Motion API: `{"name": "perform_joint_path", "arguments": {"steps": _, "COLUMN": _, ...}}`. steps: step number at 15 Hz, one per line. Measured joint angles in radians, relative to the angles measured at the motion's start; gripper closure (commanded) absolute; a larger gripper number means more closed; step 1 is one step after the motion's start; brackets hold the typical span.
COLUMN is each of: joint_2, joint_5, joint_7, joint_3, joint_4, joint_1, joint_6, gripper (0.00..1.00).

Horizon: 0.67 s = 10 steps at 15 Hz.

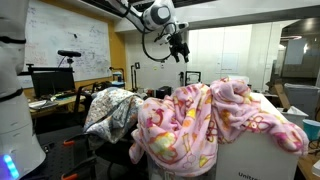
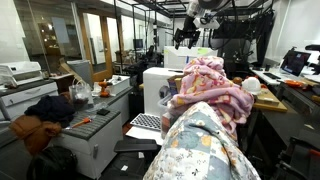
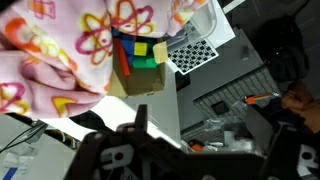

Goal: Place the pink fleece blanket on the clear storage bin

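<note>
The pink fleece blanket (image 1: pixel 205 120) lies heaped and draped, its long spread running across the exterior view and its loose ends hanging down. It is soft and rumpled, printed with yellow, cream and orange shapes. In the wrist view it covers most of the clear storage bin (image 3: pixel 197 14), with coloured blocks (image 3: pixel 140 55) showing beside its edge. A grey-white patterned blanket (image 1: pixel 110 110) lies near it. The gripper (image 1: pixel 181 47) hangs well above, jaws spread wide and holding nothing.
</note>
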Motion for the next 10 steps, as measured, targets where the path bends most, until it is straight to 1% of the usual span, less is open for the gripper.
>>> {"name": "perform_joint_path", "arguments": {"steps": 4, "joint_2": -0.026, "joint_5": 0.028, "joint_7": 0.000, "joint_3": 0.022, "joint_4": -0.059, "joint_1": 0.030, "joint_6": 0.000, "gripper": 0.00}}
{"name": "perform_joint_path", "arguments": {"steps": 7, "joint_2": -0.057, "joint_5": 0.036, "joint_7": 0.000, "joint_3": 0.044, "joint_4": -0.125, "joint_1": 0.054, "joint_6": 0.000, "gripper": 0.00}}
{"name": "perform_joint_path", "arguments": {"steps": 10, "joint_2": -0.089, "joint_5": 0.075, "joint_7": -0.005, "joint_3": 0.065, "joint_4": -0.197, "joint_1": 0.068, "joint_6": 0.000, "gripper": 0.00}}
